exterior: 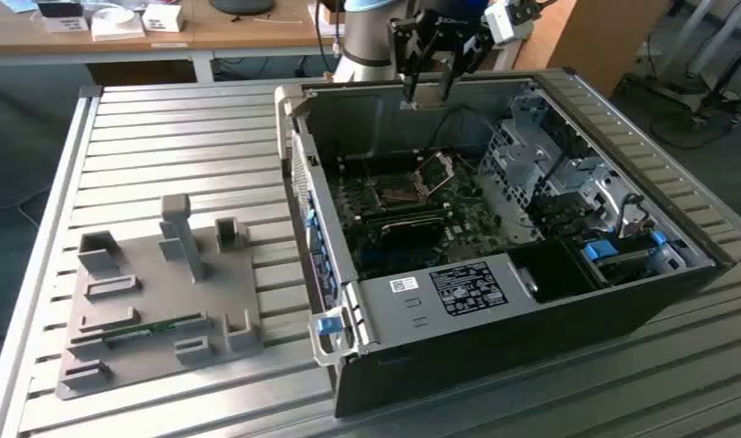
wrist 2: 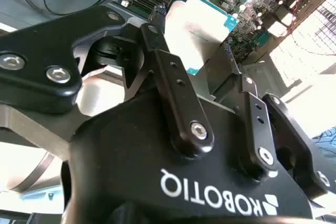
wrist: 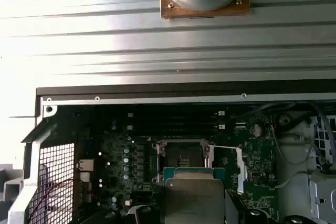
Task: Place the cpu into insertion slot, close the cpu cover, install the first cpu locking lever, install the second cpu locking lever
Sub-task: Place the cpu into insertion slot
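Note:
My gripper (exterior: 427, 91) hangs over the far wall of the open black computer case (exterior: 505, 338), shut on the cpu (exterior: 425, 103). In the second wrist view the cpu (wrist 2: 197, 30) shows its silvery top and teal edge, pinched between the two black fingers (wrist 2: 173, 77). Well below it on the green motherboard (exterior: 468, 214) lies the insertion slot (exterior: 407, 190), uncovered, with the cpu cover (exterior: 435, 170) tilted up beside it. In the first wrist view the cpu (wrist: 193, 198) sits just short of the insertion slot (wrist: 181, 155).
Metal drive cages (exterior: 553, 173) and cables fill the case at the exterior view's right. A grey fixture (exterior: 151, 292) holding a green memory stick (exterior: 140, 333) lies on the slatted metal table (exterior: 176, 137) at the exterior view's left. A wooden desk (exterior: 224, 32) stands behind.

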`<action>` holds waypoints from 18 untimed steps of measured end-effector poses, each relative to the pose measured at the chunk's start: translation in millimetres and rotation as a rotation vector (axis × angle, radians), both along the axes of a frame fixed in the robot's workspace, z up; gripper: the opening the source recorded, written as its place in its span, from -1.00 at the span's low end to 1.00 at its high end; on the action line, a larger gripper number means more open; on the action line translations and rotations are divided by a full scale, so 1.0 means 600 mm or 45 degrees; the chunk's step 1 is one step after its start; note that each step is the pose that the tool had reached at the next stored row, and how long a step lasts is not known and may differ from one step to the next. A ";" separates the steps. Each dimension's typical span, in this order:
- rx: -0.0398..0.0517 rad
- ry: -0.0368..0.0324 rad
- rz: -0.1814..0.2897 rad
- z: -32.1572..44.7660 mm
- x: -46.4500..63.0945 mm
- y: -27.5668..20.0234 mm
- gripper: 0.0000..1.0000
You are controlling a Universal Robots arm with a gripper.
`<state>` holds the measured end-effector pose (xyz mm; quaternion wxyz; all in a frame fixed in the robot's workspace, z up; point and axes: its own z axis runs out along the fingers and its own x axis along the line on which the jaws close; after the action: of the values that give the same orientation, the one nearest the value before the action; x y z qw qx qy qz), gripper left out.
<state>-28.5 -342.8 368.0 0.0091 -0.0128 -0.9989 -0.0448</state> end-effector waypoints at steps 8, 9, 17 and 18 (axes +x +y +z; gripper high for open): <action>0.000 0.0000 0.000 -0.002 0.000 0.0000 0.07; 0.000 0.0000 0.000 -0.002 0.000 0.0000 0.07; 0.000 0.0000 0.000 -0.008 0.000 0.0000 0.07; 0.000 0.0000 0.000 -0.009 0.000 0.0000 0.07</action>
<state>-28.5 -342.8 362.7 0.0091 -0.0128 -0.9989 -0.0448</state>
